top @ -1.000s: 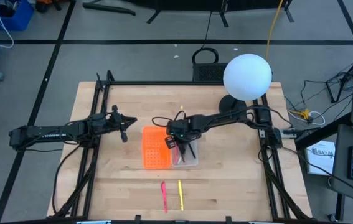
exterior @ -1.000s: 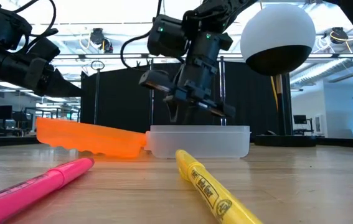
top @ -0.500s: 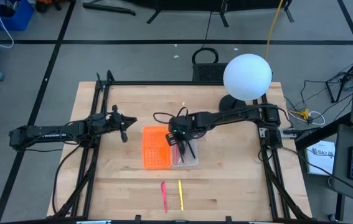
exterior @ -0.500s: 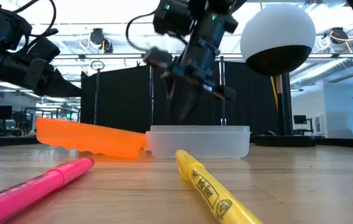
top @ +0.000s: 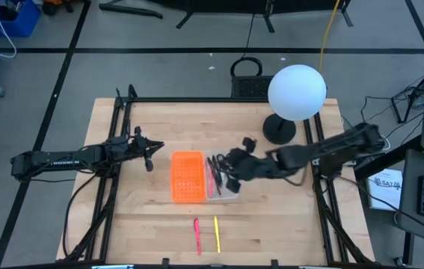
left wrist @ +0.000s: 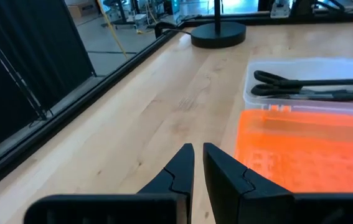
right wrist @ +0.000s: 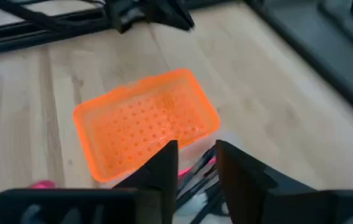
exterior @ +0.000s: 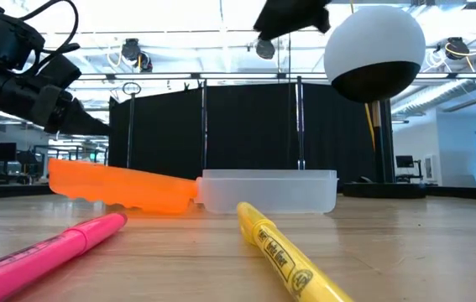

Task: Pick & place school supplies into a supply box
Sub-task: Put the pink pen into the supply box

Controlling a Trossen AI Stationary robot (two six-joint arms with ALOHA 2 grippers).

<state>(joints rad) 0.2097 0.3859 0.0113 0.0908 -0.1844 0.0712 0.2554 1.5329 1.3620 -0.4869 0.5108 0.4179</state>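
The clear supply box lies on the table beside the orange perforated piece. It holds black-handled scissors and pink and dark pens. A pink marker and a yellow marker lie near the table's near edge. My right gripper is open and empty, high above the box; in the low view only part of that arm shows at the top. My left gripper is slightly open and empty, hovering left of the orange piece, and also shows in the high view.
A lamp with a white globe and a black round base stands at the far right of the table. Black frame rails run along the table's left and right sides. Bare wood lies between the box and the two markers.
My right gripper has risen out of the supply box, leaving the low view's top, and has drawn back toward the table's right edge, the arm swinging toward the near side. The box and its contents stay in place.
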